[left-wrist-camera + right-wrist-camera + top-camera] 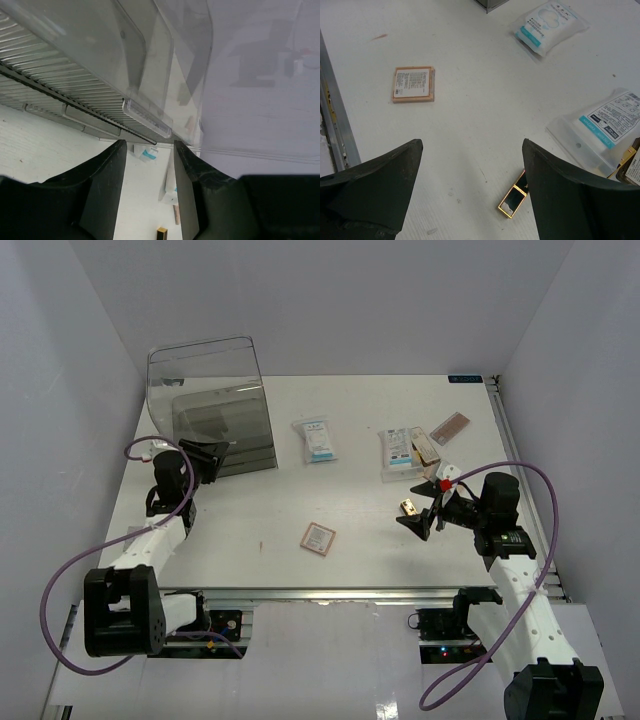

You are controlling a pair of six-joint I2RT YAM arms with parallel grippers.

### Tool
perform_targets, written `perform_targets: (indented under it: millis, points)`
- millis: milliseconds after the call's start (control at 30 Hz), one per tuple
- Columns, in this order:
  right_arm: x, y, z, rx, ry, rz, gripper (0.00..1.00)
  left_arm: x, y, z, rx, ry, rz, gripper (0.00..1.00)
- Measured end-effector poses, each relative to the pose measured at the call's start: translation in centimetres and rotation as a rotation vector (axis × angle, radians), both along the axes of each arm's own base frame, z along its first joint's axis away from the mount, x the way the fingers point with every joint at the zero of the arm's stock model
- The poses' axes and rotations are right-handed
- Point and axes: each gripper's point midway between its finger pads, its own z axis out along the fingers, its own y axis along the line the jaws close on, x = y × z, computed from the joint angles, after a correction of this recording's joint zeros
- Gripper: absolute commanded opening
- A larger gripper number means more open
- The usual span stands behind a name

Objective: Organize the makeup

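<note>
Right gripper (472,143) gaped wide and empty over small gold rectangular tube (512,201) lying on white table (470,60). Flat pink square palette (413,84) and clear labelled packets (550,26) lay scattered apart. Left gripper (148,145) stood part-open at front lip of large clear plastic box (150,117).

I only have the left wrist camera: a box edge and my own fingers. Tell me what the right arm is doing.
Observer: The right gripper is open, jaws wide. The gold tube lies on the table close by one finger, not gripped.
Operator: Give me the square palette's position.
Observer: The square palette lies flat and alone near the front edge, between the two arms and apart from both grippers.
Operator: Now place my gripper against the box.
Observer: From above, the clear box sits at the far left of the table, and the left gripper is at its near wall.
</note>
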Motion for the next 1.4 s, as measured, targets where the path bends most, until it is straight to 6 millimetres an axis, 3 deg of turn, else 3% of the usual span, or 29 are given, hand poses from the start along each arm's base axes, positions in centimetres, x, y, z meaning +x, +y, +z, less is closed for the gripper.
perform_targets:
  millis: [300,633,1000,1233,1400]
  points:
    - [-0.1,0.1,0.0,-0.002,-0.011,0.013,0.84,1.0,0.6,0.4,0.003,-0.042,0.026,0.31]
    - [-0.4,0.3,0.2,0.004,-0.018,0.036,0.84,1.5,0.8,0.0,-0.015,-0.05,0.036,0.25]
    - [-0.8,0.7,0.2,0.016,-0.021,0.076,0.85,1.3,0.8,0.1,-0.063,-0.069,0.017,0.03]
    - [-1.1,1.2,-0.5,0.032,0.029,0.116,0.86,0.2,0.3,1.0,-0.086,-0.106,-0.006,0.0]
    - [-1.6,3.2,-1.0,0.026,0.112,0.197,0.85,-1.0,-0.1,2.7,-0.098,-0.143,-0.031,0.0]
